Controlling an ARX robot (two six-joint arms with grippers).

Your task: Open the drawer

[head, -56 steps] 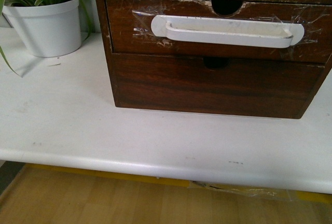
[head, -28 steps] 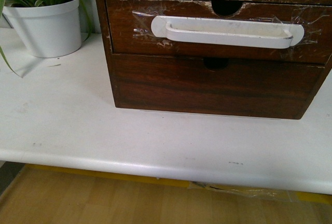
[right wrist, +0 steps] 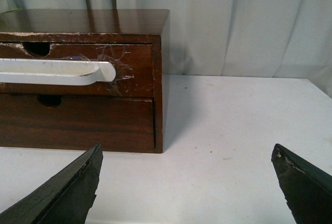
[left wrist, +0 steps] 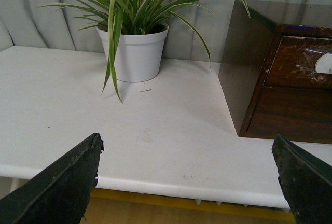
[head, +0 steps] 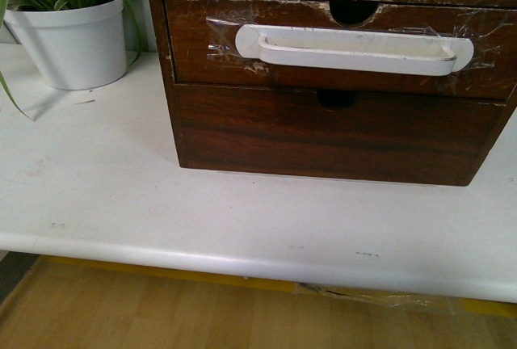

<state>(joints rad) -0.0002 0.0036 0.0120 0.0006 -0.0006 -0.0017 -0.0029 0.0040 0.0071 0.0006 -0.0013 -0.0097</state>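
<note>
The drawer (head: 202, 38) is the upper dark brown front of a wooden chest, shut flush, with a half-round notch and chipped top edge. A long white bar handle (head: 353, 48) is taped across it. It also shows in the right wrist view (right wrist: 132, 58), with the handle's end (right wrist: 57, 71), and partly in the left wrist view (left wrist: 303, 60). Neither arm shows in the front view. My left gripper (left wrist: 187, 154) is open and empty, over the table's front edge, left of the chest. My right gripper (right wrist: 187, 154) is open and empty, off the chest's right corner.
A plain lower drawer front (head: 331, 135) without a handle sits under the upper one. A white pot with a striped plant (head: 73, 38) stands left of the chest, also in the left wrist view (left wrist: 133, 53). The white table (head: 242, 220) ends at a rounded front edge. Curtains hang behind.
</note>
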